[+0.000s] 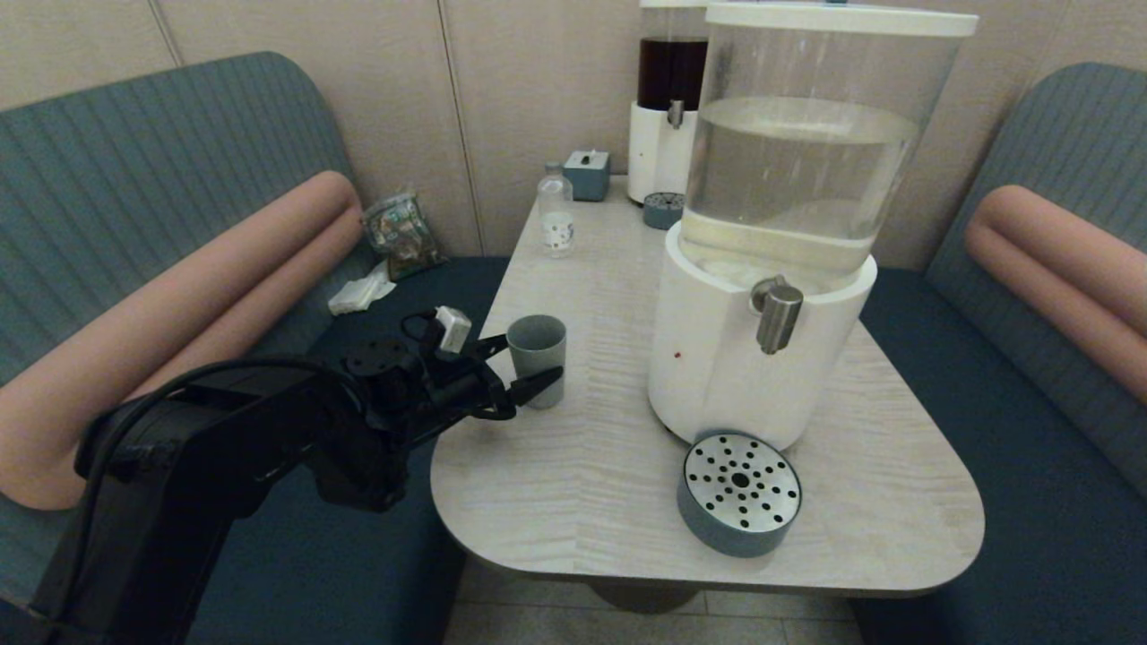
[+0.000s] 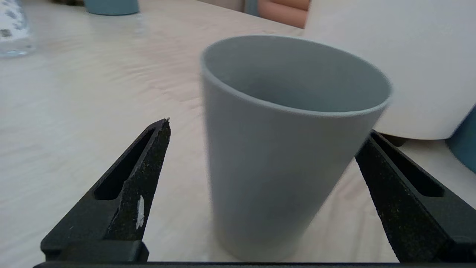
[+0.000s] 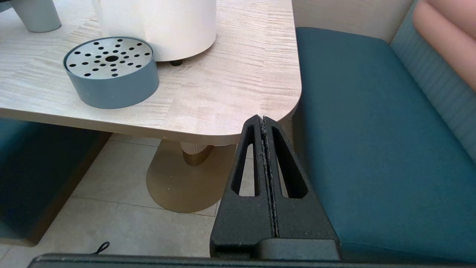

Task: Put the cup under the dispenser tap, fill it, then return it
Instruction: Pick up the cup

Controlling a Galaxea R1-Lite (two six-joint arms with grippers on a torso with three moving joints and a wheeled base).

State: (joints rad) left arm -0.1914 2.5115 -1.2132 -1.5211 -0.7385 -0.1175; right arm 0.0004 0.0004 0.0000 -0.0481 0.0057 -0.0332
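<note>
Our left pincer [image 2: 262, 139] stands wide open at the left edge of the pale wood-grain bench [image 1: 573, 502], one black finger on either side of the small matte grey-blue tapered cup [image 1: 537, 348]. In the left wrist view one finger has clear bench showing between it and the cup wall, while the other sits right against or just behind the wall; we cannot tell whether it touches. So we hold nothing yet, and we judge the wide spread is there to let the fingers pass the cup's broad rim before closing on its narrower body.

The cup stands upright on the bench, near its left edge and well apart from the short brushed-metal dispenser tap [image 1: 776, 313]. It has no handle, a thin even rim and a plain dull surface; its inside looks empty and dry.

The tap juts from the white base of the large clear tank of pale liquid [image 1: 802, 152]. Below and in front of it lies a round blue-grey drip tray with a perforated metal top [image 1: 739, 493], where we judge the cup should go.

Our right pincer [image 3: 264, 123] hangs parked beyond the bench's right corner, above the teal seat, fingers pressed together and empty.
</note>
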